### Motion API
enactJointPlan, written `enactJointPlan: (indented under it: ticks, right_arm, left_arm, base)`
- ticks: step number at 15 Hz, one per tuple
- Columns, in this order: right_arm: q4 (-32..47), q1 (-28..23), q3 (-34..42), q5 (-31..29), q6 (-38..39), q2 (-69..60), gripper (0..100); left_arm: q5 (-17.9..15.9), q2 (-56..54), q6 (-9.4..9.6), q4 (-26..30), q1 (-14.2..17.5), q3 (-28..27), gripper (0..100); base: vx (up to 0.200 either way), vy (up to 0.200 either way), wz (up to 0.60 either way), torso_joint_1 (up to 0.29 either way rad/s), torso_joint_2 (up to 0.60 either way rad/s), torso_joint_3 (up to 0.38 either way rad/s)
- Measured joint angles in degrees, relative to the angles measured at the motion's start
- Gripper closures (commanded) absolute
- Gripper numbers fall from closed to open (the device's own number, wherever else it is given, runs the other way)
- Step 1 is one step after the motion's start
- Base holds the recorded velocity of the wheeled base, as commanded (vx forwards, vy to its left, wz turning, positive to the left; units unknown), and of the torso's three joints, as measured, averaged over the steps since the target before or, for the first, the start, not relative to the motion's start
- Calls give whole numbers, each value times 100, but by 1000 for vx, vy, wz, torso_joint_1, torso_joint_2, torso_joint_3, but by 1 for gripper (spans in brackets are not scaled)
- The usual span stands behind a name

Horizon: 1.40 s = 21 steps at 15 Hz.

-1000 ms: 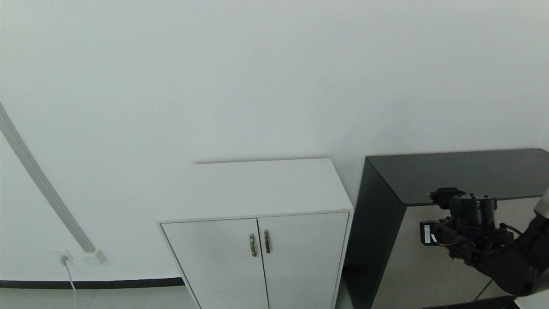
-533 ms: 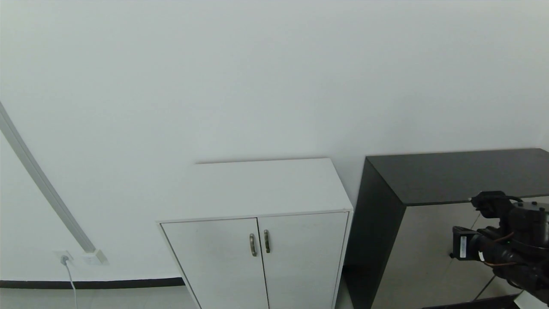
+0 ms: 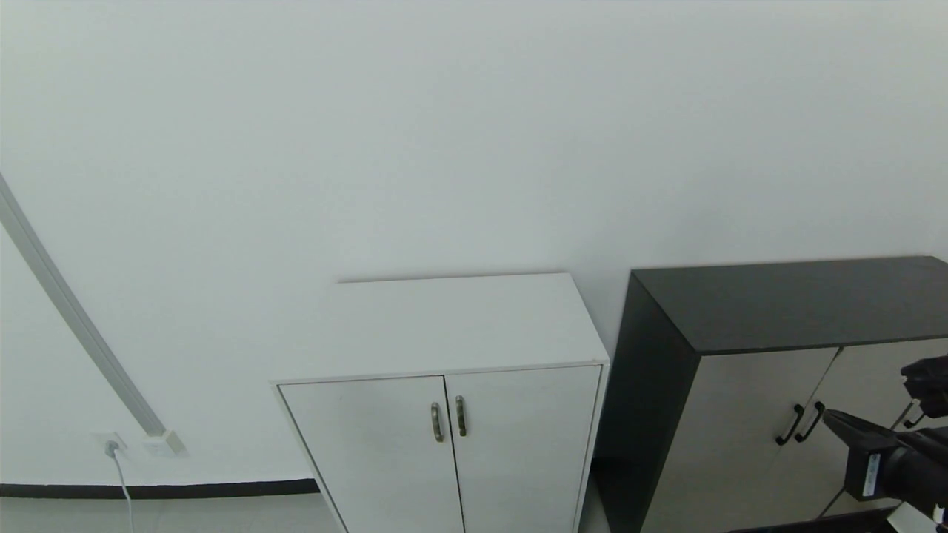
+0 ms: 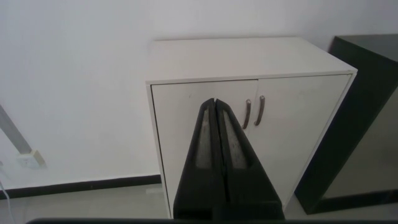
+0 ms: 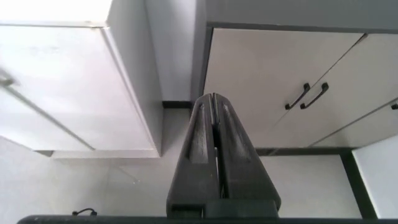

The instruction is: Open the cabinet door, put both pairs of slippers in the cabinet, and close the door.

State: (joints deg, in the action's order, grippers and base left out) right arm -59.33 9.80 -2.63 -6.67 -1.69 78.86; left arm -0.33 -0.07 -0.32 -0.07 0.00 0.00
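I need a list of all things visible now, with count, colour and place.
white cabinet: one, white, against the wall, doors shut.
cabinet handles: two, grey metal, where its doors meet.
dark cabinet: one, black with light doors, right of the white cabinet.
wall socket: one, white, low on the wall, far left, cable plugged in.
left tool: one, black, shut, facing the white cabinet.
right tool: one, black, shut, before the dark cabinet.

I find the white two-door cabinet (image 3: 452, 326) cut off below in the head view, its interior hidden behind shut doors (image 3: 378, 444); the black-topped sideboard (image 3: 778, 303) overruns the right edge.
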Motion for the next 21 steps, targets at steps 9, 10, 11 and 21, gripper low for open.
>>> enactJointPlan:
  ticks: [9,10,11,21]
  right_arm:
    - [3440,-2,263,762,-11,-2699,100]
    - [3736,-2,263,795,-13,-2955,100]
    - [4086,6,263,844,-27,-3211,100]
    - [5621,260,263,948,-139,-4745,100]
  left_arm:
    - [-2,0,-1,0,0,0,100]
    - [-2,0,0,0,0,0,100]
    - [-2,0,0,0,0,0,100]
    - [-2,0,0,0,0,0,100]
  base:
    - [0,0,0,0,0,0]
    - [0,0,0,0,0,0]
    - [0,0,0,0,0,0]
    - [0,0,0,0,0,0]
